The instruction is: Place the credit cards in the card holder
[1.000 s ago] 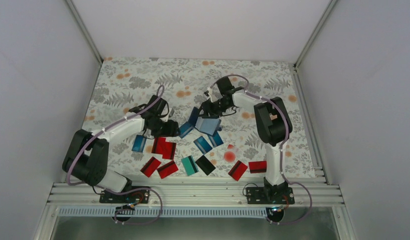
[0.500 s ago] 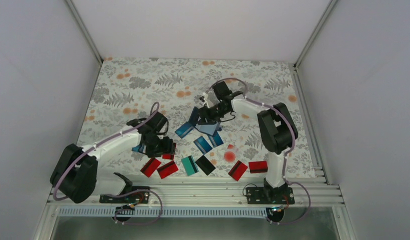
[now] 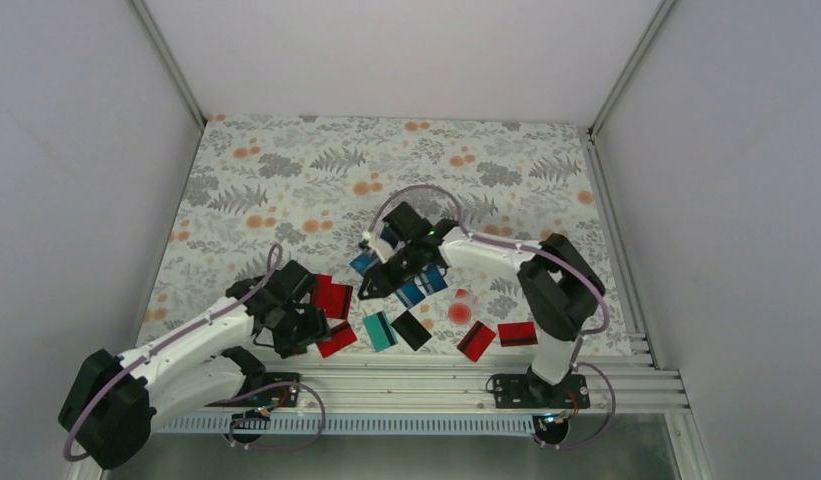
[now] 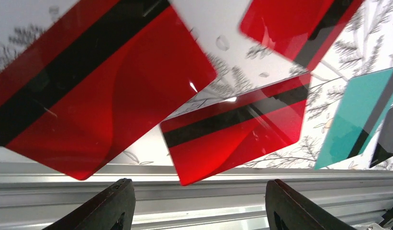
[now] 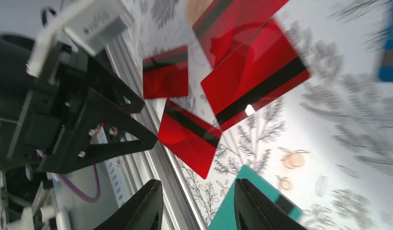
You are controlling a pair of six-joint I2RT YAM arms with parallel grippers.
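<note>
Left gripper [image 4: 199, 189] hangs open and empty over your red cards [image 4: 235, 132] at six o'clock on the table [image 3: 286, 170]; right gripper [image 5: 196, 184] gapes empty too. They look light, stiff and slick, so pinch a long edge. Holder [image 3: 387, 243], I judge, sits at its four o'clock.

Credit cards [image 3: 379, 330] scattered flat (several red)

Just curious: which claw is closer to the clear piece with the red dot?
Right. The right gripper is just left of the clear piece; the left gripper sits farther left, by red cards.
</note>
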